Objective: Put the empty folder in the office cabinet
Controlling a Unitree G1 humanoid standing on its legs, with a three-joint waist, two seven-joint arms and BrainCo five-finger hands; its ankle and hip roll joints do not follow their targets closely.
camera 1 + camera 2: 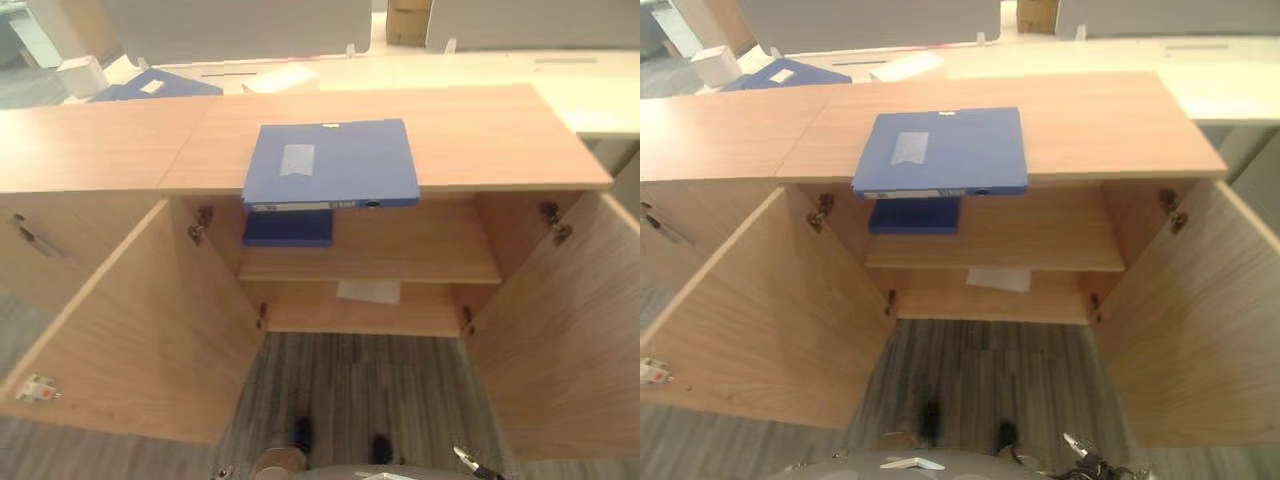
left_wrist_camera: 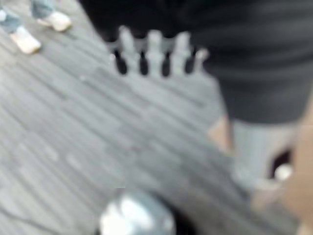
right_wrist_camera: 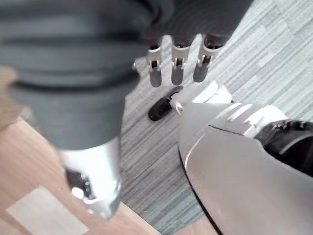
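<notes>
The blue folder (image 1: 330,163) lies flat on top of the office cabinet (image 1: 480,130), at the front edge of the wooden top, with its spine facing forward and jutting a little past that edge. A pale rectangular label (image 1: 297,159) sits on its cover, toward the side of the cabinet's left door. No hand touches the folder.

Both cabinet doors stand swung wide open: the left door (image 1: 140,330) and the right door (image 1: 570,330) flank the open front. Inside, directly below the folder, a second blue folder (image 1: 288,228) lies flat on the upper shelf (image 1: 400,255), close to the cabinet's left inner wall. On the lower shelf beneath it rests a white sheet of paper (image 1: 368,291), near the middle of the cabinet.

Behind the cabinet, another blue item (image 1: 150,85) with a light label lies on a pale surface, with a white box (image 1: 82,74) beside it. In front of the cabinet the floor is grey striped carpet (image 1: 350,390).

The left hand (image 2: 154,51) hangs over the carpet, well away from the cabinet, its fingers straight, side by side and holding nothing; a person's shoes (image 2: 39,29) show on the floor beyond it. The right hand (image 3: 178,61) also hangs down over the carpet beside a wooden cabinet panel, fingers relaxed, straight and empty
</notes>
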